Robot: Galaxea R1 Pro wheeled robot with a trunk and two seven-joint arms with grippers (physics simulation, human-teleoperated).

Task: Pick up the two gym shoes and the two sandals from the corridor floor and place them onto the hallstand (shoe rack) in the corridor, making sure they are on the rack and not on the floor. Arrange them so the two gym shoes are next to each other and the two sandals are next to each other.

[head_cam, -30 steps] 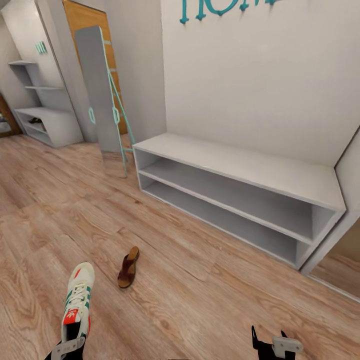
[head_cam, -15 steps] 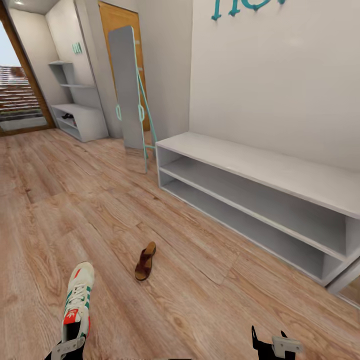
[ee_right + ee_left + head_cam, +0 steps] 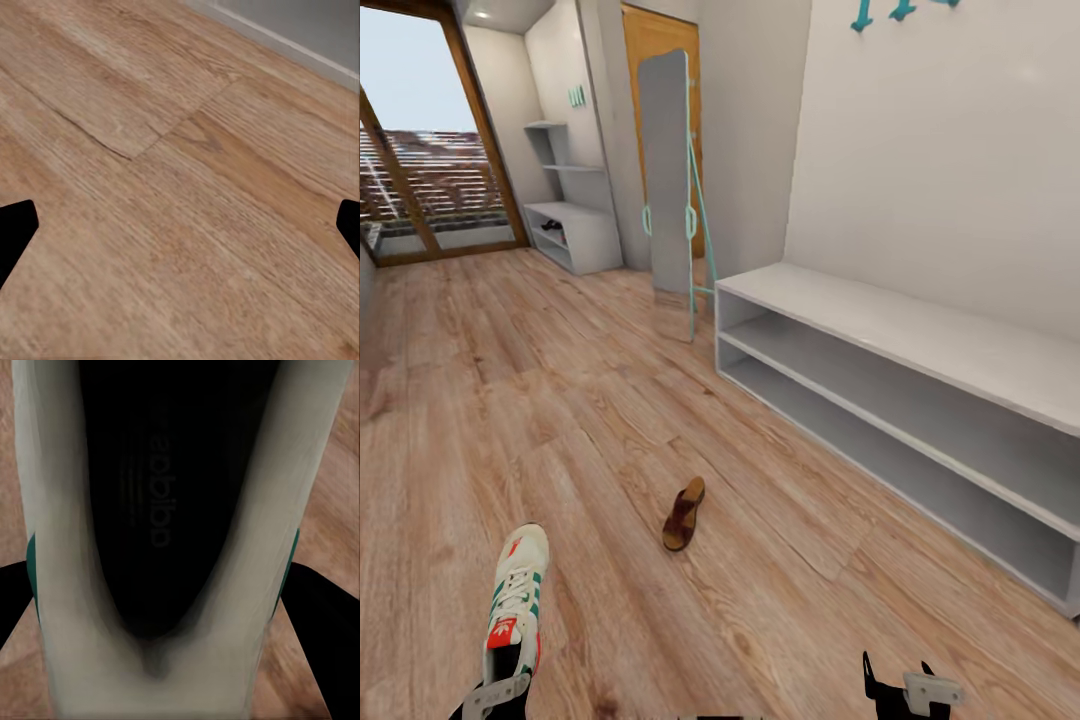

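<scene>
Even, bright, shadowless render light covers the light brown wood-grain plank floor. Daylight glows through the wood-framed glass door at the far end. The pale-grey wall shows no glare. Straight edges stay straight out to the head view's borders. Both wrist views are soft: the white sneaker's dark inside is dim, its printed lettering blurred.

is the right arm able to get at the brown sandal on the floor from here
Probably not yet. The right pincer is open and free, with bare floor between, but the sandal lies well ahead and off toward the left arm's side; the base likely must roll closer.
</scene>
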